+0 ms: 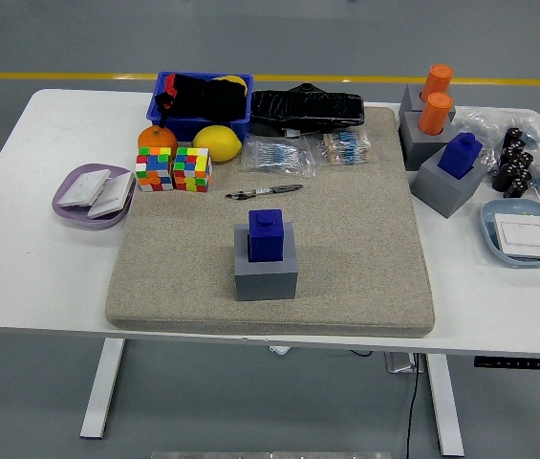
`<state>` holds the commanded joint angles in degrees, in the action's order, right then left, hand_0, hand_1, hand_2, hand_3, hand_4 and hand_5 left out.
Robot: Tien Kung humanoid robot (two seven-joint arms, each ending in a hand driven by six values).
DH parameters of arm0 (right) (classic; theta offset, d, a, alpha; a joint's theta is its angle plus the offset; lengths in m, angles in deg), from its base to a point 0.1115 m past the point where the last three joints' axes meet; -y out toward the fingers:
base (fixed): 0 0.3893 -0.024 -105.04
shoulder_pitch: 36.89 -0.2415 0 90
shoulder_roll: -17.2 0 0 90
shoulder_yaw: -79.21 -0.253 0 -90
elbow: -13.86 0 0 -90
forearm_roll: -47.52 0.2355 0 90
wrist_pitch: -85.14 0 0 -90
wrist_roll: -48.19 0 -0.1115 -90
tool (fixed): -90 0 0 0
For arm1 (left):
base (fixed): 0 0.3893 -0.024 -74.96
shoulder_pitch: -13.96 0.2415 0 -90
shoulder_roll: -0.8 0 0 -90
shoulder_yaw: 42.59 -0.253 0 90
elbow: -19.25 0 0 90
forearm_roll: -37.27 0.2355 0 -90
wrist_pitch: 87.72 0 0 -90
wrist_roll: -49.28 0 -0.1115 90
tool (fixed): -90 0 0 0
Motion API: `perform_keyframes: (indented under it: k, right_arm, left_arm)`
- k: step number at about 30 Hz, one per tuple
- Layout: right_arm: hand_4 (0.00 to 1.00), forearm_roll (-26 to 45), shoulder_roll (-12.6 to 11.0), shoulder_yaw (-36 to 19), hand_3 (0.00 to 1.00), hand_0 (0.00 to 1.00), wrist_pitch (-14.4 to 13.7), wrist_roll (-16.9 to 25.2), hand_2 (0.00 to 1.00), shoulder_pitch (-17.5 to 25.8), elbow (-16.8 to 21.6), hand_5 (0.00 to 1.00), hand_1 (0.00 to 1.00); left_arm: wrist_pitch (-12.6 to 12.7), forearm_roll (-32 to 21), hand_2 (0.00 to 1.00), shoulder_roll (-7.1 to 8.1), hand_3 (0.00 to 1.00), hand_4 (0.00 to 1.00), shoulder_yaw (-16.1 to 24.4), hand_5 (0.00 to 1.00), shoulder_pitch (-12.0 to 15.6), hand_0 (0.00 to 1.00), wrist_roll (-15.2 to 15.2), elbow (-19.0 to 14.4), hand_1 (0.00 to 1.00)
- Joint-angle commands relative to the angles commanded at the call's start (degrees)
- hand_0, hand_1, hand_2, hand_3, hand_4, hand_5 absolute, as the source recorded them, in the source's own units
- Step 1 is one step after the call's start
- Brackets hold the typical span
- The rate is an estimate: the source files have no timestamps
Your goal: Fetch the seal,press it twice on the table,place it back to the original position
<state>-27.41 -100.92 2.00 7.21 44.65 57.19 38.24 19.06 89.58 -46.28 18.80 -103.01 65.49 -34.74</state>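
Nearest the table's front edge, a blue, blocky, hard-looking seal (266, 236) stood upright in its grey square holder (266, 272) on the beige felt mat (365, 249); it was probably light and rigid, best pinched by its flat sides above the holder. Farther back lay a black pen (265, 191). Neither hand was in view, so their openness could not be told, nor places be given relative to them.

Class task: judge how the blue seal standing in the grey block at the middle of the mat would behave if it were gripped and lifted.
The blue seal looks rigid and blocky, so it probably will not flex. Its flat sides should resist rolling. It sits in the grey block, which may lift too if the fit is tight.
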Motion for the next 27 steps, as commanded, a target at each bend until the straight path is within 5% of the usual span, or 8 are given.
perform_keyframes:
  k: [27]
  right_arm:
    - [0.816,-0.73,0.92,-2.77,0.647,0.785,0.03,-0.18,0.665,0.16,-0.03,0.465,0.694]
  left_arm:
    - [-0.02,0.05,0.852,-0.05,0.854,0.816,-0.93,0.171,-1.03,0.908,-0.19,-0.59,0.884]
